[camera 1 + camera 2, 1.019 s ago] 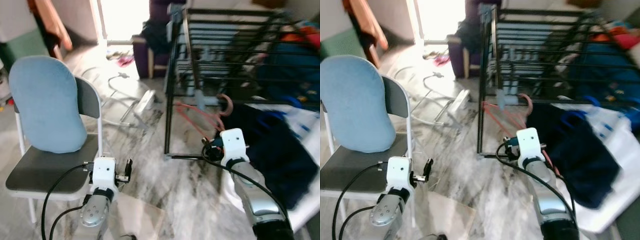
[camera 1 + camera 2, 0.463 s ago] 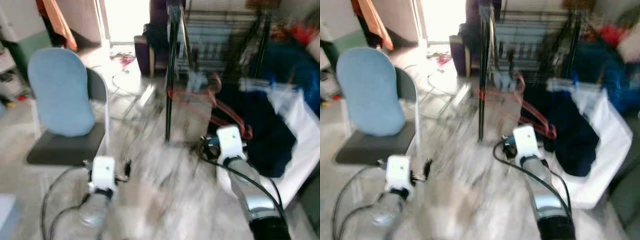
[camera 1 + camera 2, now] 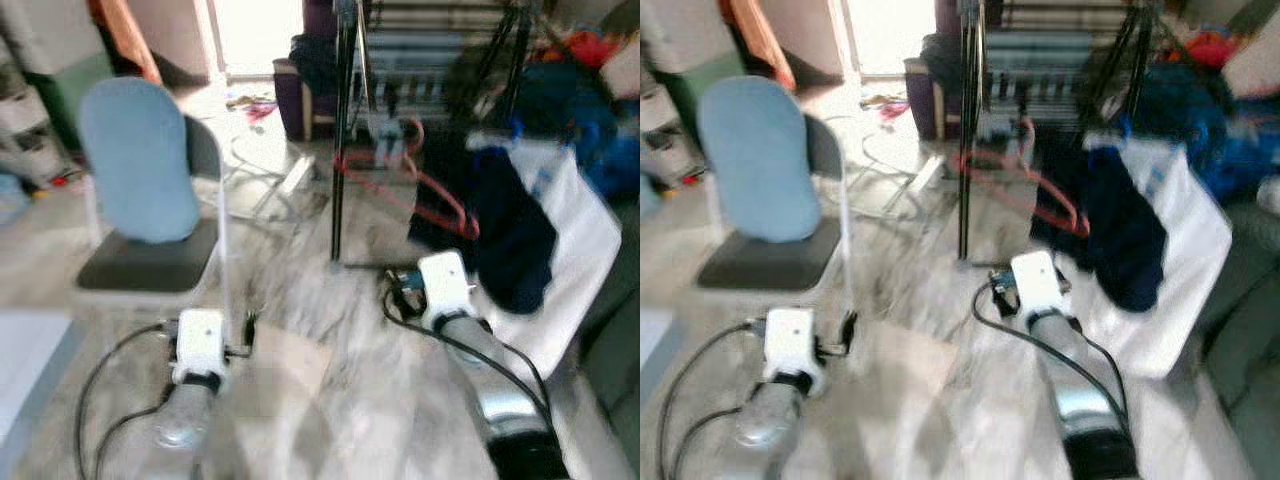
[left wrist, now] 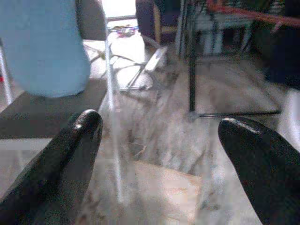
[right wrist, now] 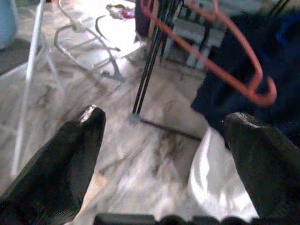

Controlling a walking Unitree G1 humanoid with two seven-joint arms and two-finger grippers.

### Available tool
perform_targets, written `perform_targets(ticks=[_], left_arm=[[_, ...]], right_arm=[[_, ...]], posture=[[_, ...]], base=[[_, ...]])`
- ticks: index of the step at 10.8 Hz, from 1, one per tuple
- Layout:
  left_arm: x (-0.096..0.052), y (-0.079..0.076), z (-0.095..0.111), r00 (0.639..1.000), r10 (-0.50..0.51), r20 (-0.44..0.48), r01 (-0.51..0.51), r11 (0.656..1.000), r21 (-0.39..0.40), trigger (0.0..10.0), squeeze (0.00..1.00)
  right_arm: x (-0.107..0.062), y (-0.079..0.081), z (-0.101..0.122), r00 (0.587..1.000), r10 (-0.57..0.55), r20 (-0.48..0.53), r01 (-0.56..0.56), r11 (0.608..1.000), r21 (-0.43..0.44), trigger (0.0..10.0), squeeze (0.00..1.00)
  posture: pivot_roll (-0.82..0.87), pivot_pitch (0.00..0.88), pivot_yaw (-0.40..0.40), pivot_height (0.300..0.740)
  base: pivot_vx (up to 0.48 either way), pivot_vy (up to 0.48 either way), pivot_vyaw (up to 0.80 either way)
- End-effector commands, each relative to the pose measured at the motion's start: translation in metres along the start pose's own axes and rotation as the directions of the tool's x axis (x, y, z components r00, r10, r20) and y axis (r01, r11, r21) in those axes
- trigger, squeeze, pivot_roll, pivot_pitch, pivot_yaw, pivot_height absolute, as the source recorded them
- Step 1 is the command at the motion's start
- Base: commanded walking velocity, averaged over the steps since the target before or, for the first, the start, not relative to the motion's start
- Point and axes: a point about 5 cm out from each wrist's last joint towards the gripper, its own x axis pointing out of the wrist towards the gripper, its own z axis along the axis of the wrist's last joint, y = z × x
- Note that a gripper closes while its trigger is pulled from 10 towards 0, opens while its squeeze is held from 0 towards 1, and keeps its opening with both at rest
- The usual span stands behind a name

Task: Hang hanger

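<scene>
A salmon-red hanger hangs at the front of the black metal rack, its hooked end by the dark blue garment. My right gripper is open and holds nothing; it is well above the marble floor, short of the rack's foot and the hanger. My left gripper is also open and holds nothing, above seat height, short of the chair. In the left eye view, the left gripper is at the lower left and the right gripper at centre right. The picture is blurred.
A folding chair with a blue cushion stands to the left. A white sheet or bag under the garment lies at the right. A flat cardboard piece lies on the floor between my arms. Clutter and cables lie by the bright doorway.
The whole view has shifted and blurred, so the camera has moved; rack and chair sit higher in the picture. The hanger keeps its place against the rack. Both grippers stay open.
</scene>
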Motion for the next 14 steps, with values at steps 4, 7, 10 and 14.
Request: perform_targets(ticks=[4, 7, 10, 14], left_arm=[[0.002, 0.004, 0.012, 0.998, 0.011, 0.061, -0.010, 1.000, -0.018, 10.0, 0.00], [0.005, 0.000, 0.016, 0.997, -0.014, 0.077, 0.015, 1.000, -0.018, 10.0, 0.00], [0.006, -0.004, 0.018, 0.995, -0.034, 0.090, 0.037, 0.999, -0.028, 10.0, 0.00], [0.006, -0.004, 0.018, 0.995, -0.050, 0.091, 0.052, 0.998, -0.019, 10.0, 0.00]], right_arm=[[0.003, 0.004, 0.015, 0.996, 0.061, 0.062, -0.062, 0.998, 0.007, 10.0, 0.00], [0.002, 0.008, 0.017, 0.994, 0.086, 0.071, -0.087, 0.996, 0.009, 10.0, 0.00], [0.003, 0.008, 0.019, 0.993, 0.090, 0.080, -0.090, 0.996, 0.001, 10.0, 0.00], [0.001, 0.019, 0.015, 0.991, 0.114, 0.071, -0.115, 0.993, 0.009, 10.0, 0.00]], posture=[[-0.06, 0.000, -0.003, 0.740], [-0.06, 0.000, 0.002, 0.740], [-0.09, 0.000, 0.016, 0.740], [-0.07, 0.000, 0.016, 0.740]], base=[[0.000, 0.000, 0.00], [0.000, 0.000, 0.00], [0.000, -0.289, 0.00], [0.000, -0.309, 0.00]])
